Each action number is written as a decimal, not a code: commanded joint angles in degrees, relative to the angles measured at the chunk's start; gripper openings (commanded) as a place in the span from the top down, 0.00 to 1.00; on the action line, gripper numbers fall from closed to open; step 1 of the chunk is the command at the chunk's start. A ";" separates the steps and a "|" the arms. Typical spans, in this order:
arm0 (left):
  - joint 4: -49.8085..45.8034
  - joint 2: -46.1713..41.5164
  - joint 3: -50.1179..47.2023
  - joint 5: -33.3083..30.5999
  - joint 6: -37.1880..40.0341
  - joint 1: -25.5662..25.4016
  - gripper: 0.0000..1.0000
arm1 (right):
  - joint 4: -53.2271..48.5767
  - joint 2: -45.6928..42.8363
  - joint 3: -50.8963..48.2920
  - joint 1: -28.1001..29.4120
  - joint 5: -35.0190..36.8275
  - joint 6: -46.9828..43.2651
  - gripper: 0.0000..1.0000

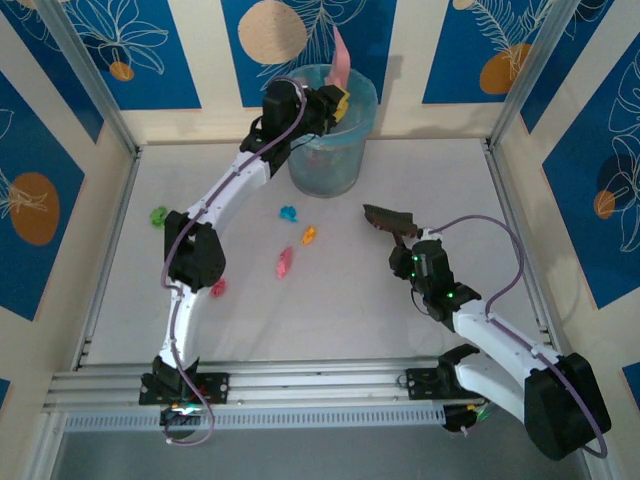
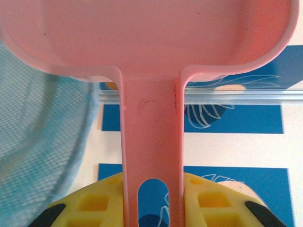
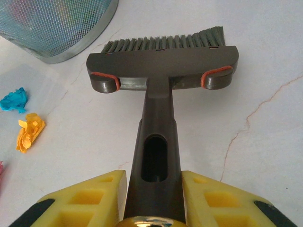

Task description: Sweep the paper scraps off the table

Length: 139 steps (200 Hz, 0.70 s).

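Note:
Several paper scraps lie on the white table (image 1: 350, 320): green (image 1: 158, 215), cyan (image 1: 289, 213), orange (image 1: 309, 235), pink (image 1: 284, 262) and red (image 1: 218, 288). My left gripper (image 1: 335, 105) is shut on the handle of a pink dustpan (image 1: 341, 58), held tilted up over the mesh bin (image 1: 325, 150). In the left wrist view the yellow jaws of the left gripper (image 2: 152, 198) clamp the dustpan handle (image 2: 151, 142). My right gripper (image 1: 412, 250) is shut on a dark brush (image 1: 388, 218). In the right wrist view the brush (image 3: 161, 61) rests bristles-down on the table, right of the cyan scrap (image 3: 13, 99) and the orange scrap (image 3: 29, 132).
The blue-green mesh bin stands at the back middle against the wall, with coloured bits inside (image 3: 52, 23). Metal rails (image 1: 300, 385) run along the near edge, and walls close the other three sides. The left arm's elbow (image 1: 195, 250) hangs over the table's left part.

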 commanded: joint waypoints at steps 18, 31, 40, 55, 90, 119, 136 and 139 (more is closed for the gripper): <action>6.87 -1.45 0.51 -2.43 -2.44 -1.51 1.00 | 1.87 -0.49 1.99 0.55 0.69 -0.81 1.00; 6.89 -1.53 0.54 -2.30 -2.12 -1.76 1.00 | 1.72 -0.54 2.02 0.55 0.98 -0.81 1.00; 6.68 -1.74 0.57 -1.98 -1.70 -1.93 1.00 | 1.46 -0.56 2.12 0.52 1.15 -0.81 1.00; 6.22 -2.40 0.53 -1.19 -0.76 -2.26 1.00 | 1.25 -0.68 2.21 0.59 1.54 -0.76 1.00; 3.78 -6.07 -0.22 2.56 4.50 -4.21 1.00 | 0.61 -0.84 2.34 0.55 2.35 -0.94 1.00; 1.77 -11.63 -5.91 4.78 11.21 -6.09 1.00 | -0.46 -1.84 2.31 0.46 3.73 -1.18 1.00; 0.64 -15.60 -11.12 6.01 14.99 -7.01 1.00 | -0.47 -2.77 1.85 0.43 4.33 -1.41 1.00; 0.47 -16.46 -12.21 6.15 15.71 -7.16 1.00 | -0.48 -3.07 1.65 0.42 4.42 -1.42 1.00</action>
